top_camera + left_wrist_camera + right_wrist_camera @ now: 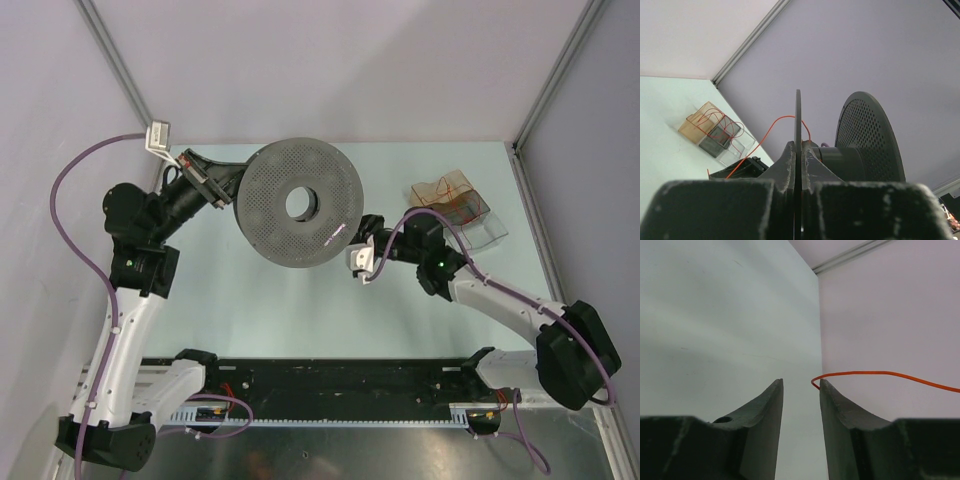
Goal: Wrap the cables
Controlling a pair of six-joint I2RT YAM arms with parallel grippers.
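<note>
Left gripper jaws pinch spool flange, steadying it for winding. Right gripper jaws spread; cable end beside its fingertip, unclamped. Cable trails back to spool.

Hair-thin red-orange cables: curly loops sit bunched in a clear box on the worktop. One strand arcs up to the black spool. A hooked end lies just beside the right fingers.

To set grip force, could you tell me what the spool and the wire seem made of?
The spool looks like moulded plastic: matte dark grey, regularly perforated. The wire is thin, red-orange, holding springy curves; possibly coated metal, unconfirmed.
</note>
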